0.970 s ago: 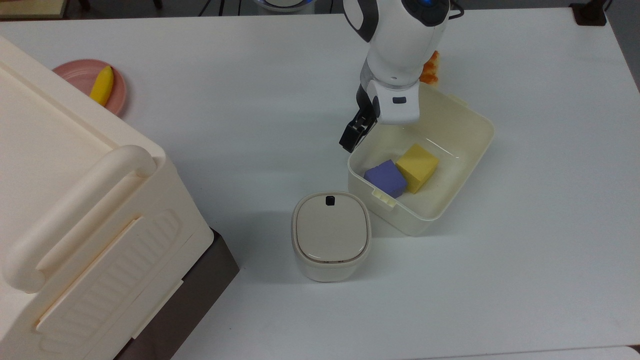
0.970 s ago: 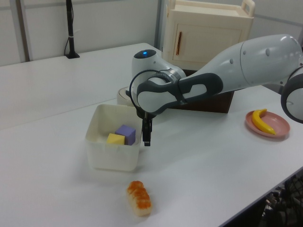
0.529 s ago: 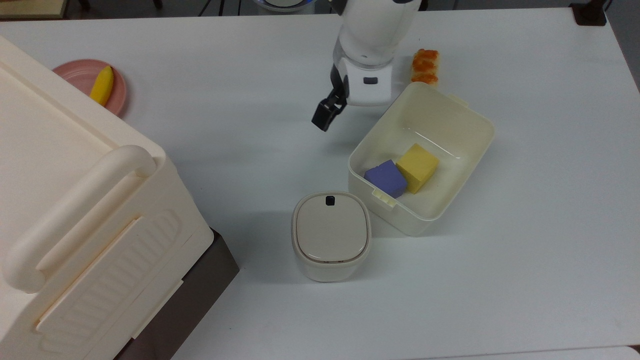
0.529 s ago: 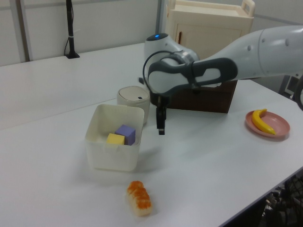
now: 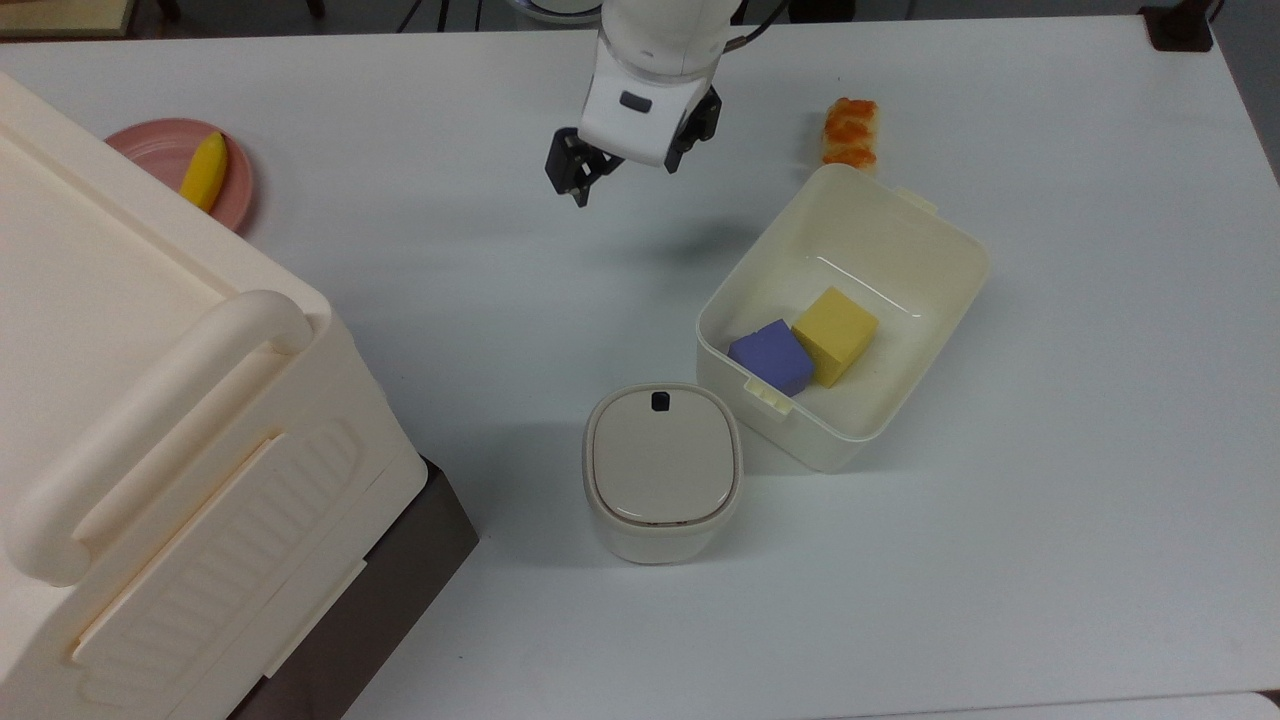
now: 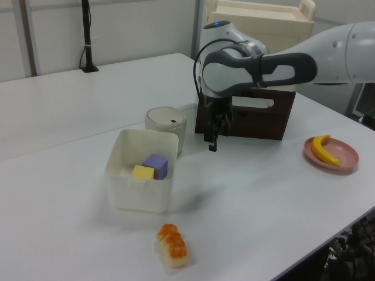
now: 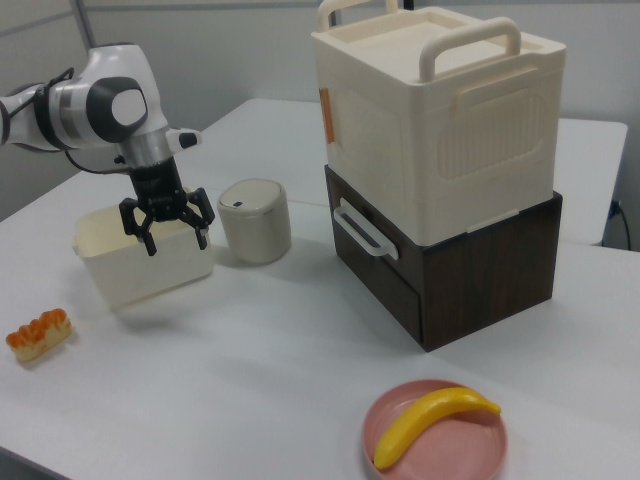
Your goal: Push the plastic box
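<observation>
Pointing down, tool fingers spread, clear of plastic box.

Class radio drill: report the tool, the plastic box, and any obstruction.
Tool open, airborne, apart from plastic box. Box holds two cubes. Lidded canister beside it.

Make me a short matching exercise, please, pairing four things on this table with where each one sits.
Things:
1. banana
2. purple block
3. salmon sushi
4. lidded canister

Places:
A. inside the plastic box, beside the yellow block
B. on the pink plate
C. on the bare table, just beyond the plastic box's far corner in the top view
D. on the table, close against the plastic box's tabbed short end

Pairs: 1-B, 2-A, 3-C, 4-D
</observation>
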Robot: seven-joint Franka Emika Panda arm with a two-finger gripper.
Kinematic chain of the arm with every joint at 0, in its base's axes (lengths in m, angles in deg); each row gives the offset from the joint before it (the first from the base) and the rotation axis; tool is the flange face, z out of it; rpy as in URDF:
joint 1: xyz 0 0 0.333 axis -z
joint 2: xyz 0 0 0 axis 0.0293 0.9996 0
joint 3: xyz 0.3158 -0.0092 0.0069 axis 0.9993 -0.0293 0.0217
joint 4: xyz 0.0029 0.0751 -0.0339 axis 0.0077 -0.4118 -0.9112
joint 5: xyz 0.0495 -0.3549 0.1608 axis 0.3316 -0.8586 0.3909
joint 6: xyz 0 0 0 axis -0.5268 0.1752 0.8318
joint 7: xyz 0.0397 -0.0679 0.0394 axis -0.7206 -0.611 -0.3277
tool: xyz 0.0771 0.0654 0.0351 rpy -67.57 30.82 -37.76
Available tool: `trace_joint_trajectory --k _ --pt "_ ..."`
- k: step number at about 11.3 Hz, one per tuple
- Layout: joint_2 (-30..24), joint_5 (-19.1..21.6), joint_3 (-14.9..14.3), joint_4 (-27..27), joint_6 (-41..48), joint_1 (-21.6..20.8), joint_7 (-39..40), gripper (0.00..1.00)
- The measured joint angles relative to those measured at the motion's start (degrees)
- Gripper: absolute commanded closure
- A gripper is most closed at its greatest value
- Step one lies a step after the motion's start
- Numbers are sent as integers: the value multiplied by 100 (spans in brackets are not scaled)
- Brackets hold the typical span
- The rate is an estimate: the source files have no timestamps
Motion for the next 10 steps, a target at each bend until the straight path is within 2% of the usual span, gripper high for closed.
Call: trace_joint_trajectory --k 2,4,7,10 --pt "-163 42 16 18 0 154 -1178 0" --pt "-307 85 19 83 0 357 -1831 0" --pt "-353 363 18 103 -84 672 -1823 0" --pt "-353 451 17 103 -89 759 -1765 0"
